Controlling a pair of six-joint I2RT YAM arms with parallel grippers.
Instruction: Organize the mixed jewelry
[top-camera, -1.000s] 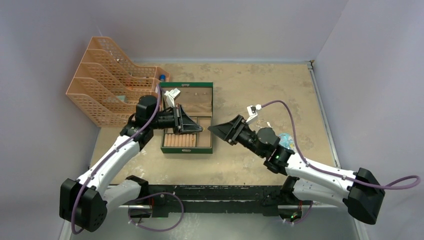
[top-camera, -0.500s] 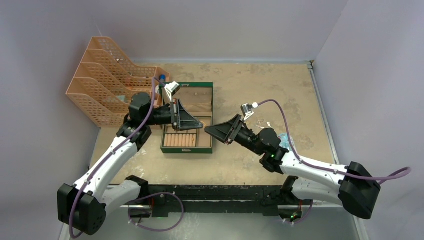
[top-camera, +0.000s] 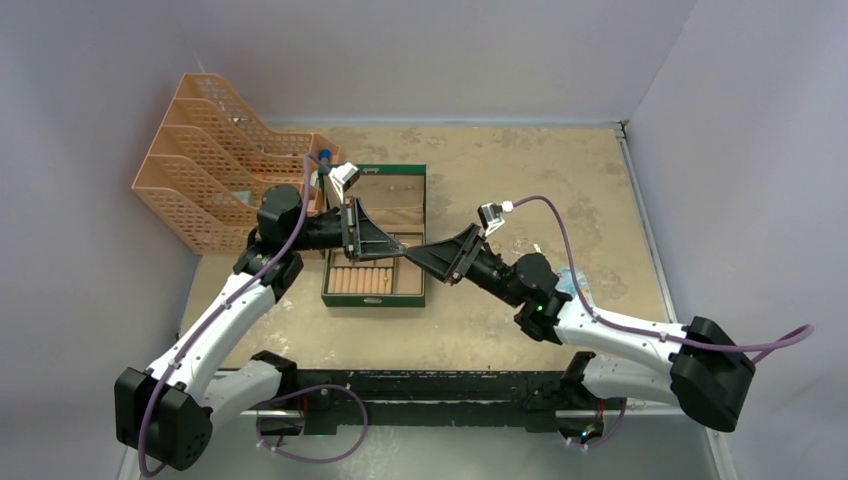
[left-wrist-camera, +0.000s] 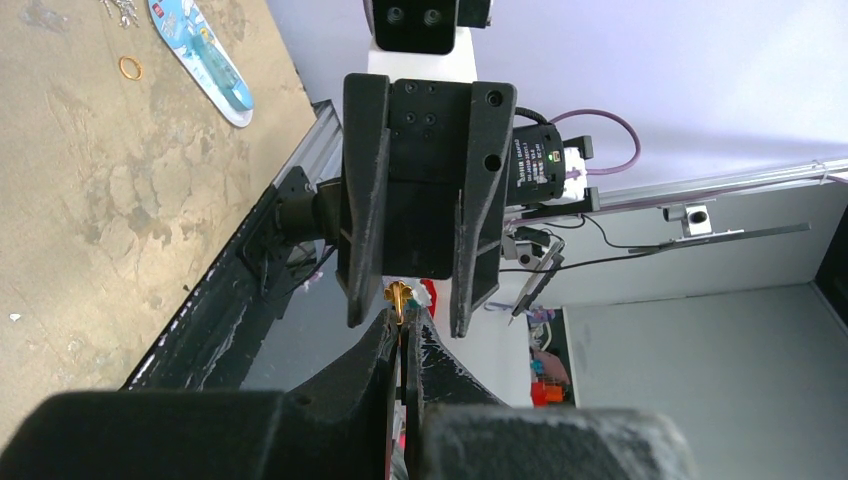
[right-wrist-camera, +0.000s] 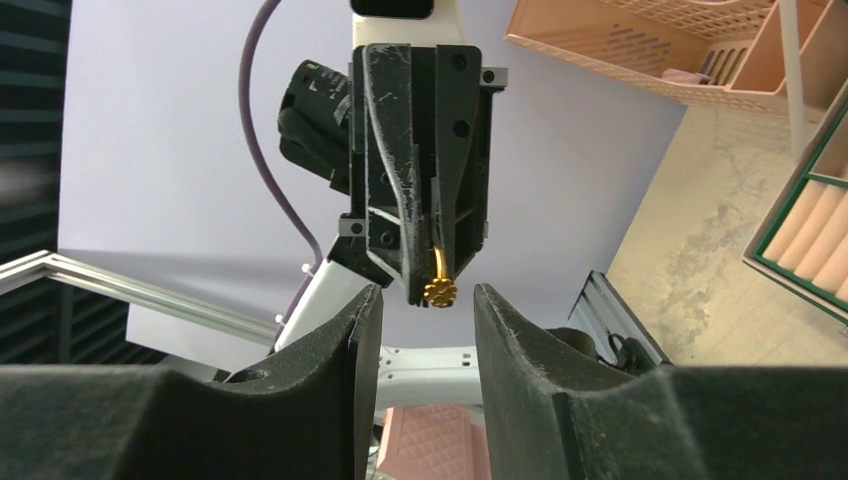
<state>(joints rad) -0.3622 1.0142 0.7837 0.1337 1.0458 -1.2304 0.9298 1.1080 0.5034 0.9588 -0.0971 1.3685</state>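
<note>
The gold ring (right-wrist-camera: 438, 289), a thin hoop with a small rosette head, is in the air above the right rim of the green box (top-camera: 374, 299), which stands open in the left half of the table. The left gripper (left-wrist-camera: 404, 322) has it pinched: its jaws are closed on the hoop, and the rosette sticks out past the fingertips. The right gripper (top-camera: 413, 253) faces it tip to tip, with jaws apart and holding nothing. In both wrist views the ring sits at the mouth of the gap between the right fingers, and I cannot see that they touch it. So I judge that the step in hand is a handover of this ring from the left arm to the right arm, with the right grasp not yet made. The next move, I think, calls for the right jaws to close on the rosette end without knocking the left fingertips, and only after this should the left jaws open. The piece is tiny, so a small misalignment may drop it. A second ring (left-wrist-camera: 130, 68) and a silvery tangle (left-wrist-camera: 121, 10) lie on the table toward the right edge, near a blue packet (left-wrist-camera: 205, 55).
</note>
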